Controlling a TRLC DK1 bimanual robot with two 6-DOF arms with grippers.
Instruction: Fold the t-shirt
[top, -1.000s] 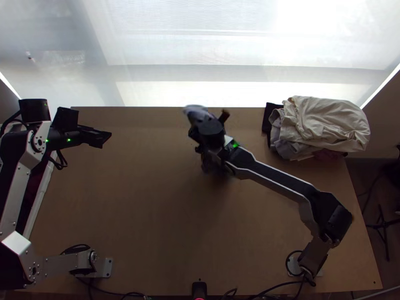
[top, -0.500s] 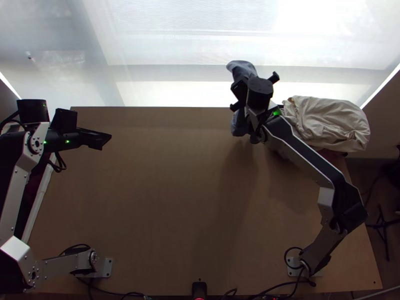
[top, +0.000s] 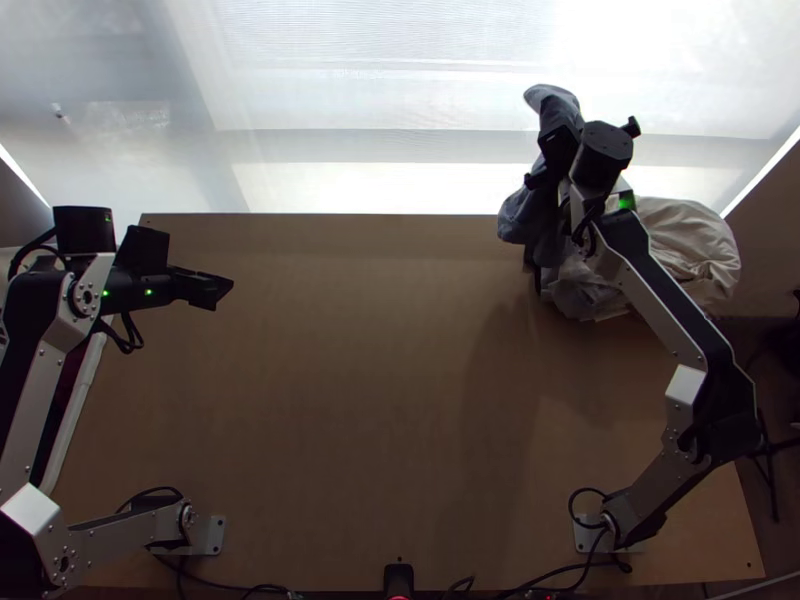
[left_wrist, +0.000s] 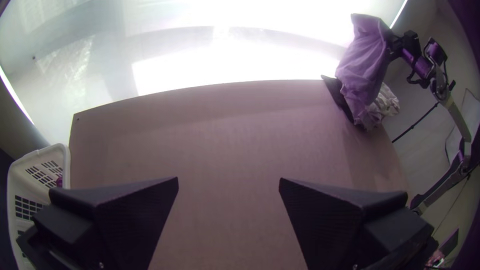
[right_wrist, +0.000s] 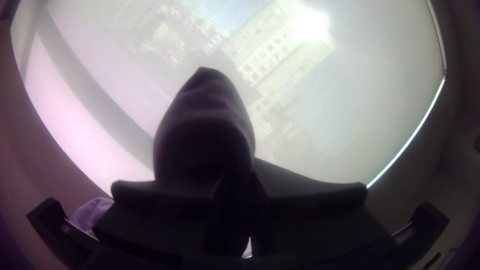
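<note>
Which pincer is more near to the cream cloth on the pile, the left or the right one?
Right. The right pincer, gripping the grey-blue cloth, is close beside the cream cloth; the left pincer is far from it, over the left side of the table.

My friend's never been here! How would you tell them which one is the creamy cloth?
Find the light wooden table, then look at its far right corner. A crumpled, puffy cream cloth lies there. It's the pale creamy one: the grey cloth beside it is darker, and the blue-grey cloth is held up in the air.
</note>
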